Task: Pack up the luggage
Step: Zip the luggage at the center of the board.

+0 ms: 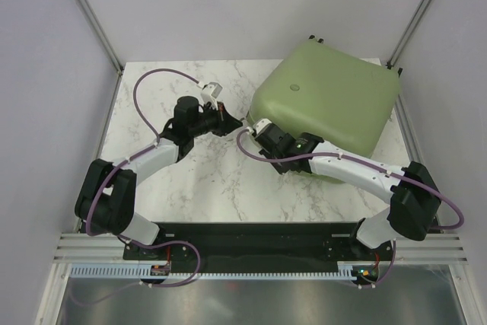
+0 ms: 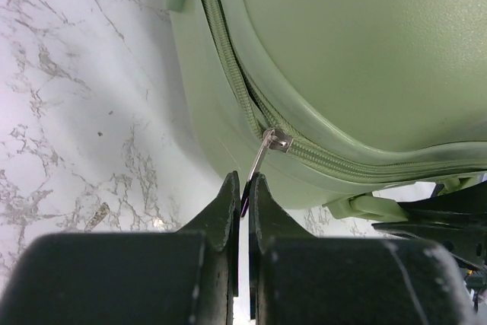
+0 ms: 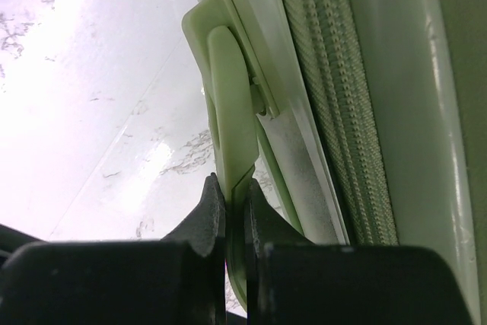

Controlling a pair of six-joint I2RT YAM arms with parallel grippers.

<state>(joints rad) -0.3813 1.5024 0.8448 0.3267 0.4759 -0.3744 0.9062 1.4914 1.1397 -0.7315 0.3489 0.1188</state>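
The sage-green hard-shell luggage lies closed on the marble table at the back right, its round emblem facing up. My left gripper sits at its near-left corner, shut on the metal zipper pull, which hangs from the slider on the green zipper. My right gripper is just beside it, shut on the suitcase's green side handle. The luggage shell also fills the left wrist view and the right edge of the right wrist view.
Marble tabletop stretches left and in front of the suitcase. White enclosure walls with metal posts surround the table. A black base rail runs along the near edge.
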